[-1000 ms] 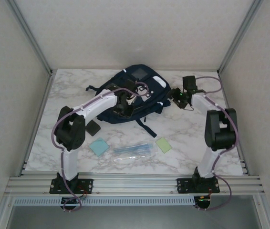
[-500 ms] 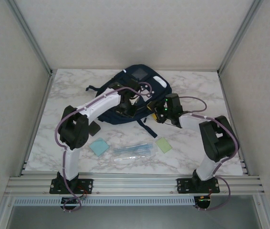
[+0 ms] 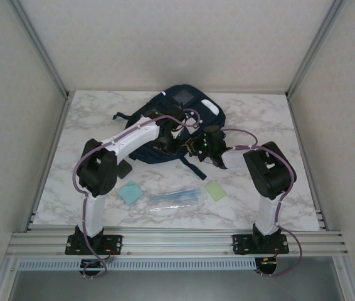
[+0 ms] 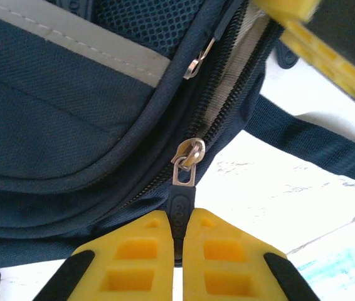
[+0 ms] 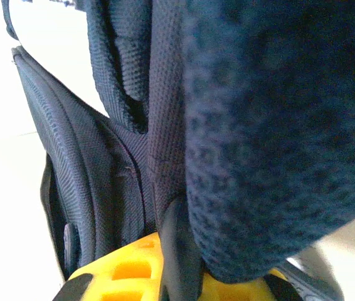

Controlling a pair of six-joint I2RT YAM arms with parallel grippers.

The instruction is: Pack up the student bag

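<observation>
Bag (image 3: 165, 103) lying far centre on table (image 3: 259, 188). Left gripper (image 4: 177, 233) clamping zipper pull (image 4: 177, 210). Right gripper (image 5: 180, 276) pinching bag fabric at near-right edge. Best approach: dragging pull straight along zipper track, right side bracing fabric taut, avoiding sideways tugs.

A robotics lab cell, by the look of it: a marble-patterned table (image 3: 259, 119) boxed in by plain white panels (image 3: 177, 44) and aluminium framing (image 3: 177, 241) (the slotted extruded kind), the left arm (image 3: 124, 139) and right arm (image 3: 268, 179) bolted to its front rail.
</observation>
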